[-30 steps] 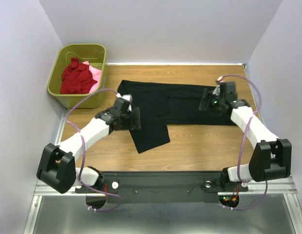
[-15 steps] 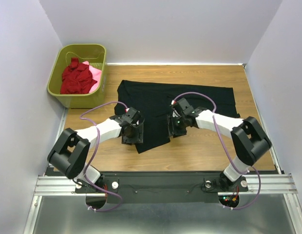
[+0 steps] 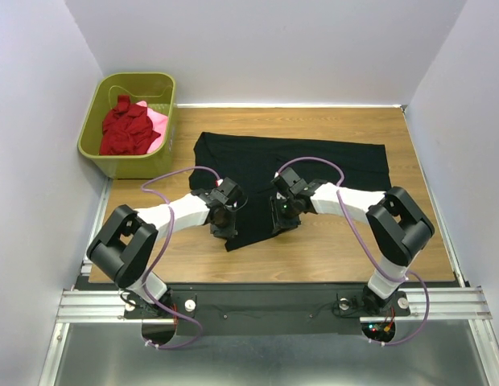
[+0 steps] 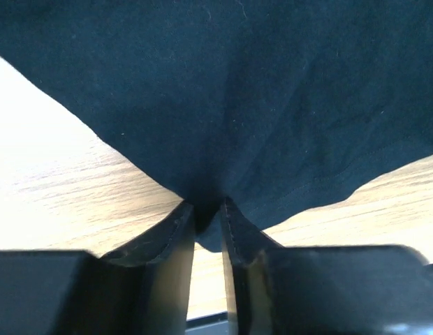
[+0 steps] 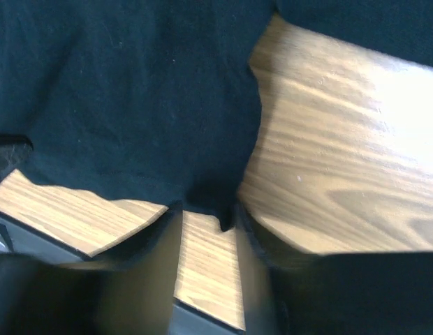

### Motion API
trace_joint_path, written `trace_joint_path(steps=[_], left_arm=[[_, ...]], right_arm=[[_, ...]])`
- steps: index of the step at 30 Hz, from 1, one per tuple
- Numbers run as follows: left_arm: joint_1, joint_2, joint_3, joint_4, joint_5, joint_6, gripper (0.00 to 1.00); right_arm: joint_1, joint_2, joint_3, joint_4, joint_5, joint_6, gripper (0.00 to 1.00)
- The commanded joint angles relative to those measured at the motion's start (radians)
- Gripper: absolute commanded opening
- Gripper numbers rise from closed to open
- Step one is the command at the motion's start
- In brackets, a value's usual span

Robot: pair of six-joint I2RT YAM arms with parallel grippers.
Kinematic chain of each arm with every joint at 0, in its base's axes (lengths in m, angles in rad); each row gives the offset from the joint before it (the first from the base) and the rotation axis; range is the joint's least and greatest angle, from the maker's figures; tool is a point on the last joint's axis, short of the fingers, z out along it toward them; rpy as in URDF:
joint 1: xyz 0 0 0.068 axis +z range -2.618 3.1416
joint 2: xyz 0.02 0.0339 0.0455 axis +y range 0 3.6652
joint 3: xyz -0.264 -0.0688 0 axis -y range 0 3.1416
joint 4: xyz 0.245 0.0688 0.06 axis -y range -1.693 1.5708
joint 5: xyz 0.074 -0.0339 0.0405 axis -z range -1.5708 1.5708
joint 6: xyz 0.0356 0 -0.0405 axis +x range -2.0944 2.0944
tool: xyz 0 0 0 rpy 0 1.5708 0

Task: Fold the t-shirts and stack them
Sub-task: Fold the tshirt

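Starting at the far left corner, I see the olive-green basket holding a crumpled dark red shirt, with a pink shirt touching its right side. Right of the basket, the black t-shirt lies spread flat across the middle of the wooden tabletop. A narrower flap of it reaches toward me.

My left claw sits at the flap's near left corner. On the left wrist camera the claw is nearly closed, with a bunch of the black cloth pinched between the fingers just above the bare wood.

My right claw is at the flap's near right corner, just beside the left one. On the right wrist camera, which is blurred, this claw stands a little apart. Wood shows between its fingers, and the hem of the black shirt lies across the tips. I can't tell from this whether the cloth is gripped.
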Motion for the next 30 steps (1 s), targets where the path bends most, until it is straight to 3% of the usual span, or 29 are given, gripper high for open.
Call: trace_joint_path(steps=[1,3,6,9,16,30], left_arm=[[-0.013,0.042,-0.006,-0.03,-0.003,-0.001,0.17],[-0.012,0.041,-0.003,-0.032,-0.005,0.0,0.0],[-0.012,0.032,0.006,-0.038,-0.017,0.0,0.0],[-0.012,0.016,0.038,-0.056,-0.034,0.005,0.0],[0.016,0.029,0.237,-0.131,-0.144,0.043,0.0],[0.149,0.208,0.574,-0.099,-0.209,0.172,0.0]], right_arm=[[0.007,0.029,0.022,-0.001,0.039,0.009,0.32],[0.008,0.025,0.028,-0.002,0.042,0.004,0.21],[0.008,0.005,0.036,-0.002,0.054,0.0,0.06],[0.008,-0.014,0.053,-0.004,0.08,-0.008,0.01],[-0.021,-0.027,0.159,-0.027,0.129,-0.034,0.01],[-0.194,0.084,0.422,-0.041,0.12,-0.118,0.01]])
